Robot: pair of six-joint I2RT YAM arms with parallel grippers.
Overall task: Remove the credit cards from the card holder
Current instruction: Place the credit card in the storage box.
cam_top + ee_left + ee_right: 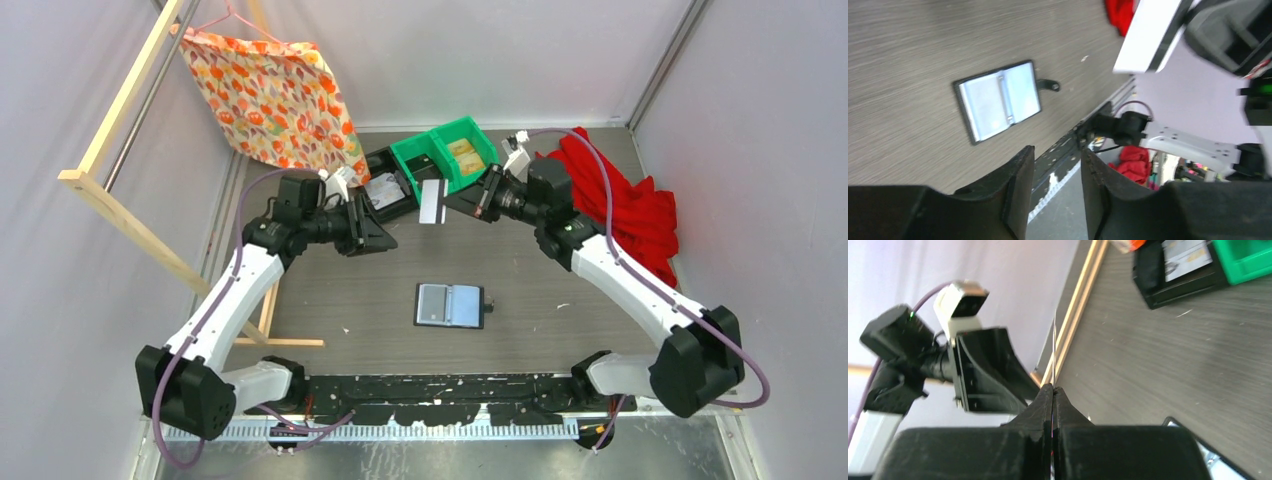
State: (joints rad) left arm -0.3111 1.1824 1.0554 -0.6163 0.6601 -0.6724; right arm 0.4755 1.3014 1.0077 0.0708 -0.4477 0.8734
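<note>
Currently, the grey wood-grain table (pixel 560 250) carries all task items, and both arms reach over its far half.

Left gripper (pixel 1057 152): the jaws stand partly apart, with a clear gap between the two black fingers (pixel 1015 192). Nothing lies in the gap and nothing is touched. In the top view this gripper (pixel 386 236) points toward the right arm and is raised off the table.

Right gripper (pixel 1053 388): the jaws are pressed together on one credit card (pixel 1054 347), which the wrist camera sees edge-on, rising straight out from between the fingertips. In the top view the card (pixel 432 201) is held flat off the table, in front of the green bins (pixel 470 132) and beside the black bin (pixel 400 207), between the two grippers. It is just clear of the left fingers.

The card holder (pixel 449 305) lies open and flat near the table centre, well apart from both grippers and nearer the arm bases. Its two pale glossy sleeves (pixel 998 100) face up, and its snap tab (pixel 1049 85) sticks out from one side. Whether more cards sit in the sleeves cannot be told.
</note>
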